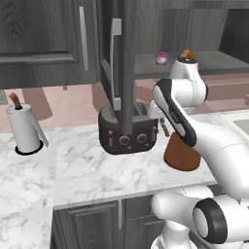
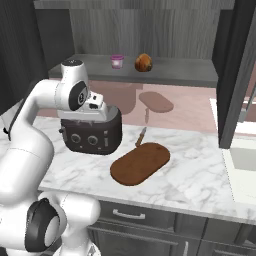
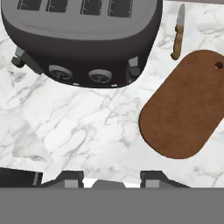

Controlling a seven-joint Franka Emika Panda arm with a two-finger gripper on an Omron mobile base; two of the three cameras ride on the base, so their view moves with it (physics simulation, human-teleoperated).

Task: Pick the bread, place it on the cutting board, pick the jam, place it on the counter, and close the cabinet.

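The bread (image 2: 143, 62), a small golden-brown roll, sits on the lower shelf of the open cabinet (image 1: 116, 58), with the pink jam (image 2: 117, 61) jar just to its left. In the left base view the jam (image 1: 161, 58) stands clear, while the bread (image 1: 187, 54) peeks over my arm. The reddish-brown cutting board (image 2: 141, 163) lies bare on the marble counter (image 2: 200, 175). My gripper (image 3: 111, 179) hangs open and empty above the counter, in front of the toaster, well below the shelf. The cutting board (image 3: 186, 105) lies off to its right.
A dark toaster (image 2: 92, 131) stands left of the board, with a small wooden-handled knife (image 2: 141, 136) between them. A paper towel holder (image 1: 24, 127) stands far left. A sink (image 2: 240, 160) lies at the right. The cabinet's right door (image 2: 235, 75) swings out over the counter.
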